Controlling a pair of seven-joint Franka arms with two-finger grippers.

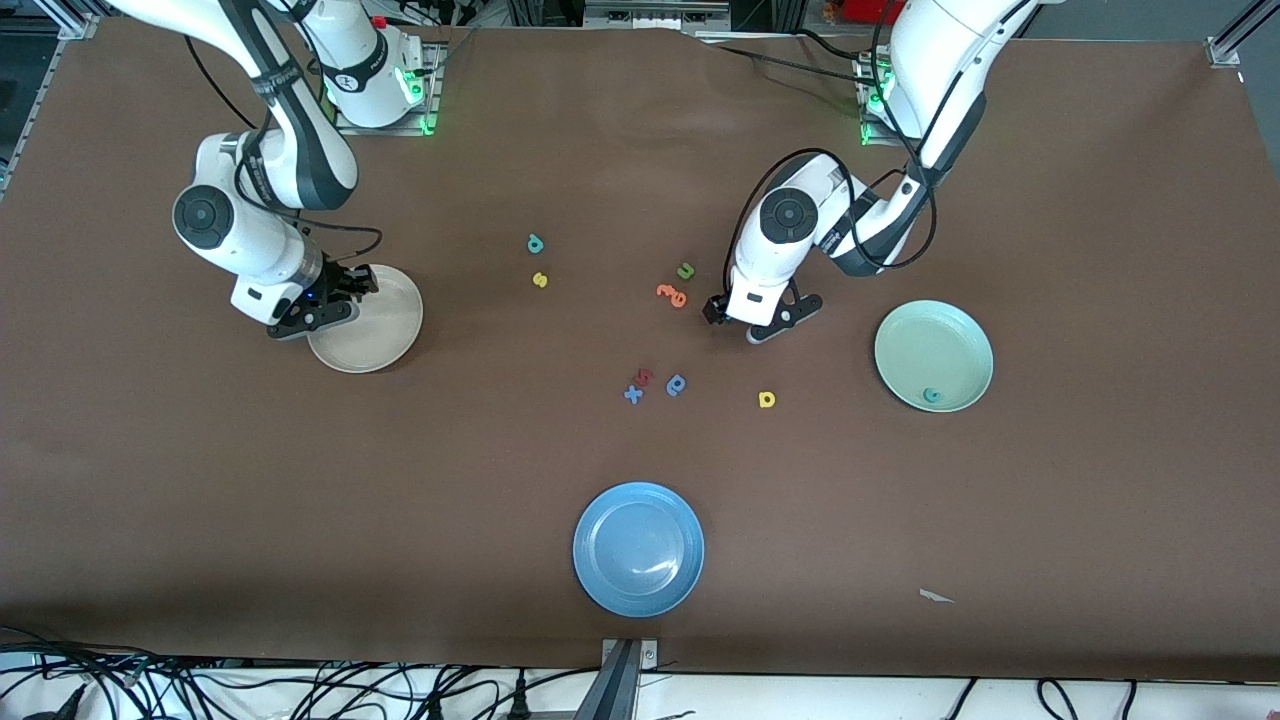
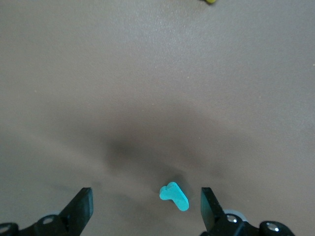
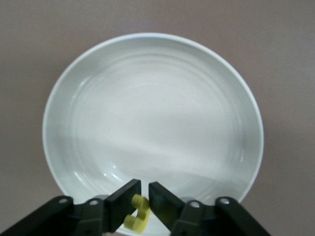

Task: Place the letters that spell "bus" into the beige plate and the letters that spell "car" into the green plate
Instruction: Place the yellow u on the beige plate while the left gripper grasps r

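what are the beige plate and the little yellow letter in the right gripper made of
Beige plate: probably glazed ceramic or hard plastic; it looks smooth and glossy, with soft light streaks. Yellow letter, pinched in the right gripper over the plate: likely foam, matte and thick, with rounded edges.

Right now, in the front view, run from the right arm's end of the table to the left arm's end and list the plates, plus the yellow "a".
beige plate → blue plate → yellow "a" → green plate
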